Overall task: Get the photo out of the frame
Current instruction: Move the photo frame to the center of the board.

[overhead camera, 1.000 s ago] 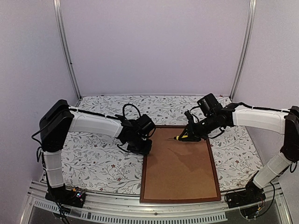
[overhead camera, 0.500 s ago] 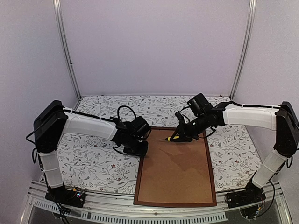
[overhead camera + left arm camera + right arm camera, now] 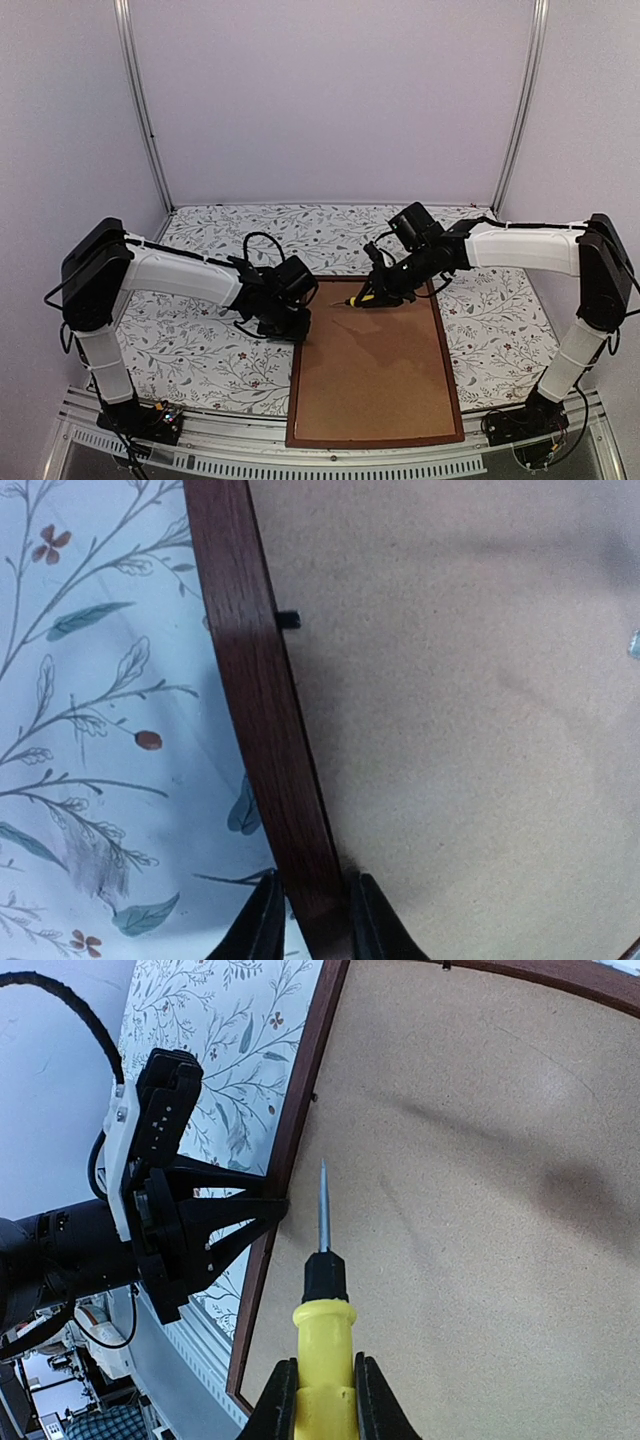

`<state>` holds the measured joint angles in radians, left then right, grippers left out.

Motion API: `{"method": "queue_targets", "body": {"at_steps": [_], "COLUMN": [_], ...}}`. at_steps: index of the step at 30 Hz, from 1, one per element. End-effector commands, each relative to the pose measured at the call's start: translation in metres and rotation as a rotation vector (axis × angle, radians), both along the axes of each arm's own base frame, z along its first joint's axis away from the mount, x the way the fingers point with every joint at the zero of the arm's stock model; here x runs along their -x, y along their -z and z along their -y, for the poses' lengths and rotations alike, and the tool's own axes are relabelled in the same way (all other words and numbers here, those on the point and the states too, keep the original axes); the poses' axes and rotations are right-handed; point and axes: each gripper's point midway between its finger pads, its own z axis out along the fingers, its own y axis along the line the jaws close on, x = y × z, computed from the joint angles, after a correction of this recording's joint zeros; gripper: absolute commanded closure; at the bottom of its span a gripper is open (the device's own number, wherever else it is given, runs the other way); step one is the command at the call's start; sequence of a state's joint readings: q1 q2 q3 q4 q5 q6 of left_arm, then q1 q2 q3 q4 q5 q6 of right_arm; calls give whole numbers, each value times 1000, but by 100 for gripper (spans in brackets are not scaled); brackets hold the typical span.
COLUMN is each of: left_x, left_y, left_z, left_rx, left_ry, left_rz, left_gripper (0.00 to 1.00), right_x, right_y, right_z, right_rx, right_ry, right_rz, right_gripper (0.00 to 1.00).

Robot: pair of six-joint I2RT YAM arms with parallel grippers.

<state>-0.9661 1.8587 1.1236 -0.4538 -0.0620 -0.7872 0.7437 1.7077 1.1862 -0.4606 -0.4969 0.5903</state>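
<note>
1. Table [image 3: 200,350], its surface printed with leaves and small flowers, spans the whole work area between pale walls.
2. Frame [image 3: 265,700], thin dark reddish-brown wood, lies flat on the right half of the table with its back side up. Its near short rail is close to the table's front edge.
3. Backing board [image 3: 375,370], plain brown, fills the frame from rail to rail. The photo is hidden under it and cannot be seen.
4. Left arm [image 3: 190,272] reaches across to the frame's left rail near the far corner. Right arm [image 3: 520,245] comes in from the right over the frame's far end.
5. Left gripper [image 3: 312,920] pinches the left rail, one finger on the table side and one on the board side.
6. Right gripper [image 3: 322,1390] is clamped on the yellow handle of a screwdriver [image 3: 322,1330].
7. The screwdriver's metal shaft lies over the backing board with its tip near the left rail. Whether the tip touches the board cannot be told.
8. Tab [image 3: 288,618], small and black, juts from the rail's inner edge onto the board, a little beyond the left gripper.
</note>
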Motion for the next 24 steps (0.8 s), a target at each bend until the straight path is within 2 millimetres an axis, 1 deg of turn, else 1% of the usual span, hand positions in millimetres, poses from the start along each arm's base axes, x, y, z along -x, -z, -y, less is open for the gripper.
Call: {"method": "queue_targets", "body": {"at_steps": [1, 8, 11, 18, 21, 24], "left_x": [12, -6, -17, -43, -53, -62], "left_y": [-18, -40, -44, -31, -25, -19], "left_z": [7, 2, -3, -10, -10, -10], "left_rx": [26, 76, 107, 138, 126, 122], "left_ry": [49, 16, -6, -37, -39, -43], "left_rz": [4, 38, 38, 15, 14, 11], "left_gripper": [73, 72, 73, 77, 77, 77], "right_x": [-3, -5, -2, -1, -6, -10], "right_y": [-11, -9, -7, 10, 15, 25], "right_z": [-17, -28, -34, -41, -44, -42], "right_rx": [-46, -66, -90, -103, -113, -119], "right_ry": [-30, -58, -83, -100, -99, -91], "right_rz": [16, 5, -9, -45, -53, -75], "right_gripper": [100, 100, 100, 100, 100, 100]}}
